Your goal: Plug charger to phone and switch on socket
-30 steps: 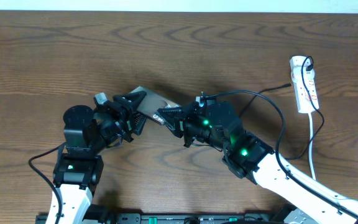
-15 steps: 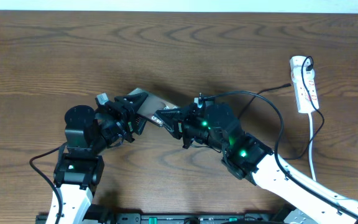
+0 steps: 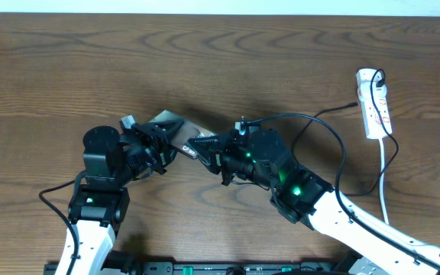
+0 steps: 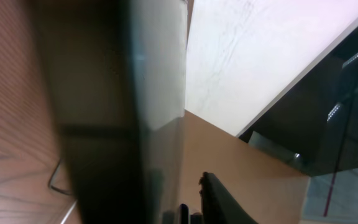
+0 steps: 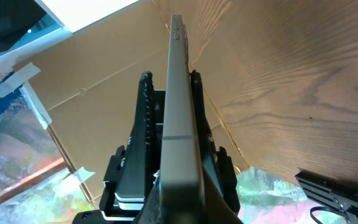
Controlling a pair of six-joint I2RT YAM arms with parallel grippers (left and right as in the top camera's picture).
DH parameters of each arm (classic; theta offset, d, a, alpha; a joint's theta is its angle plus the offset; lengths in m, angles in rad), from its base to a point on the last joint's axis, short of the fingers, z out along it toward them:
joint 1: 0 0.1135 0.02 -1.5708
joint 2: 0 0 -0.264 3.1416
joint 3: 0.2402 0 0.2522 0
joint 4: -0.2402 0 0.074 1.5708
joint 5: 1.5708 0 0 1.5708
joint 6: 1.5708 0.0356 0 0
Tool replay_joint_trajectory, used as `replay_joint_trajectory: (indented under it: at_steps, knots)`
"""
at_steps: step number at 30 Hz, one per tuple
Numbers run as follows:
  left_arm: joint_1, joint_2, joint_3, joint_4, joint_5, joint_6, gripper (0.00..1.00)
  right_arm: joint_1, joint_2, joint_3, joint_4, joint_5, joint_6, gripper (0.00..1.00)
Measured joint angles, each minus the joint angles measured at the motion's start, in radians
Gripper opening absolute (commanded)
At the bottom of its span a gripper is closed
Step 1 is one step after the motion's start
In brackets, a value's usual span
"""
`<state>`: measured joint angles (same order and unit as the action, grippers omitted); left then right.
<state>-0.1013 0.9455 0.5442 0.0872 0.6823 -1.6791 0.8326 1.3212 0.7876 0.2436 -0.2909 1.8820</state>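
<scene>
phone: slim grey-silver phone slab (image 3: 170,122), far left of white elongated power strip (image 3: 373,99)
left gripper (image 3: 161,143): closing around phone slab
right gripper (image 3: 201,145): just beside phone slab; finger state cannot tell
charger: thin black charger cable (image 3: 289,114), running from strip toward right gripper

The phone (image 3: 176,122) sits left of the middle of the table (image 3: 52,69), raised off the wood between the two grippers, with the left gripper (image 3: 161,143) at its left end and the right gripper (image 3: 203,145) at its right end. From the right wrist view the phone stands on edge, with one finger of the left gripper on each side of it. The socket (image 3: 373,103) lies well apart at the far right, and the charger (image 3: 334,131) arcs from just left of it across to the right arm.
</scene>
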Motion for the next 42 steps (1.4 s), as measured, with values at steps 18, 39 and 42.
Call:
replay_joint_trajectory:
  at_steps: [18, 39, 42]
  knots:
    - [-0.006, 0.015, -0.002, -0.025, 0.000, 0.061, 0.08, 0.001, -0.003, 0.003, -0.076, 0.007, -0.049, 0.24]
    - [-0.003, 0.187, -0.008, -0.218, -0.026, 0.319, 0.08, -0.275, -0.002, 0.002, -0.406, 0.126, -1.007, 0.53]
    - [-0.003, 0.187, -0.008, -0.215, -0.026, 0.350, 0.08, -0.300, -0.002, 0.002, -0.501, 0.286, -1.061, 0.54]
